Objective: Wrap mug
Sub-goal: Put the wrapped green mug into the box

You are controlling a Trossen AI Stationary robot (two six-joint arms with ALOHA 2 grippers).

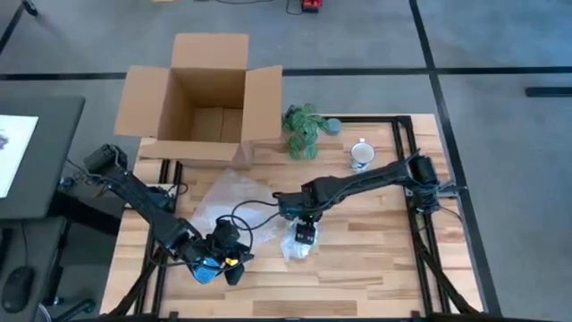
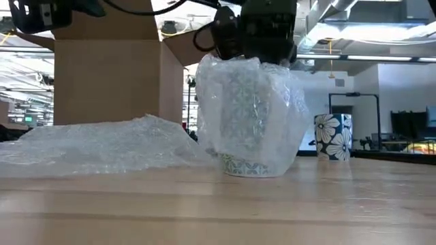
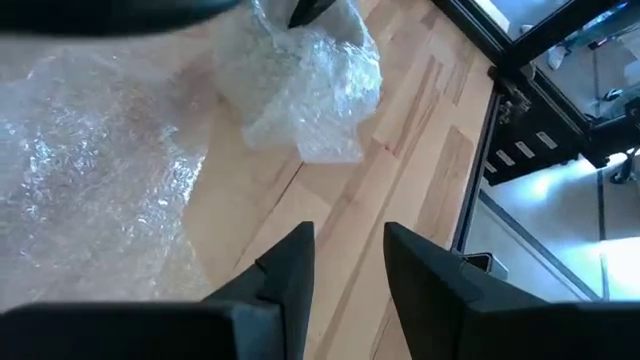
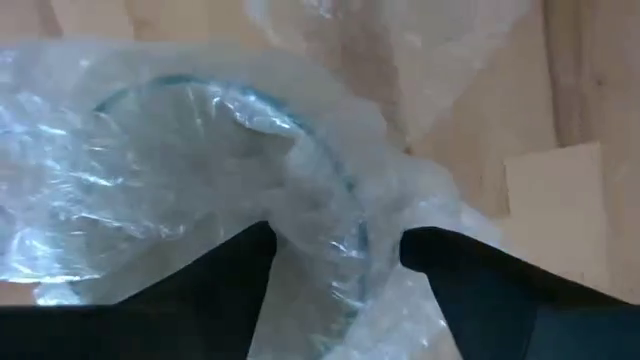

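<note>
A mug covered in bubble wrap (image 2: 251, 116) stands upright on its base on the wooden table, near the middle (image 1: 299, 247). My right gripper (image 4: 340, 262) comes down on its top (image 2: 262, 37) and is open astride its rim. A loose bubble-wrap sheet (image 1: 223, 201) lies flat to the left of it (image 2: 102, 143). My left gripper (image 3: 348, 262) hovers open near the table's front left (image 1: 223, 259), holding nothing, with the wrapped mug (image 3: 300, 80) ahead of it. My right gripper is open around the wrapped mug's rim (image 4: 358, 245), coming from above and pointing down. One finger (image 4: 240, 270) stands inside the mouth and the other (image 4: 450, 265) outside, with bunched wrap and the mug wall between them. The mug stands upright on the table.
A second mug, white with flowers (image 1: 361, 154), stands at the back right (image 2: 332, 136). A green plant (image 1: 308, 130) and an open cardboard box (image 1: 201, 98) stand at the far edge. Bare wood lies along the front right.
</note>
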